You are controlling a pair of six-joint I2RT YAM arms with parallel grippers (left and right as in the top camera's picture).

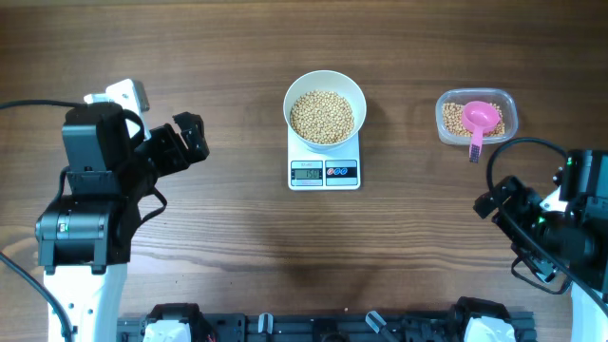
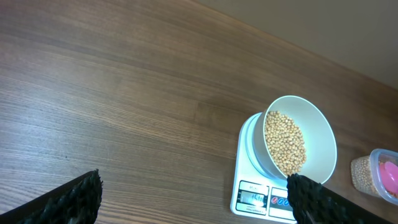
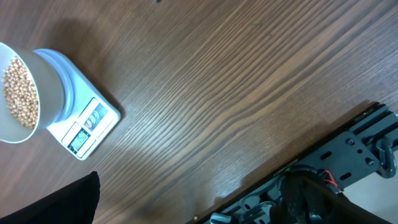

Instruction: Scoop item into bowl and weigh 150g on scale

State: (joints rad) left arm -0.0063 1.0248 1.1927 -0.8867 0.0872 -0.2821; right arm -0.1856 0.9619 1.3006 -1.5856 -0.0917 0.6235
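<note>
The white bowl (image 1: 326, 81) stands on the small white scale (image 1: 324, 173) at the table's middle, filled with tan beans (image 1: 321, 116). In the left wrist view the bowl (image 2: 320, 134), its beans (image 2: 285, 143) and the scale (image 2: 258, 196) lie to the right. My left gripper (image 1: 197, 136) hovers open and empty at the left, well away from the scale; its black fingertips (image 2: 74, 199) stand wide apart. At the right, my right gripper (image 1: 489, 201) is also open and empty. The right wrist view shows the bowl (image 3: 48, 84) and scale (image 3: 87, 124) at far left.
A clear plastic tub (image 1: 508, 122) at the back right holds more beans and a pink scoop (image 1: 481, 119). The tub (image 2: 367, 177) also shows at the right edge of the left wrist view. A black rail (image 3: 348, 149) runs along the table's front edge.
</note>
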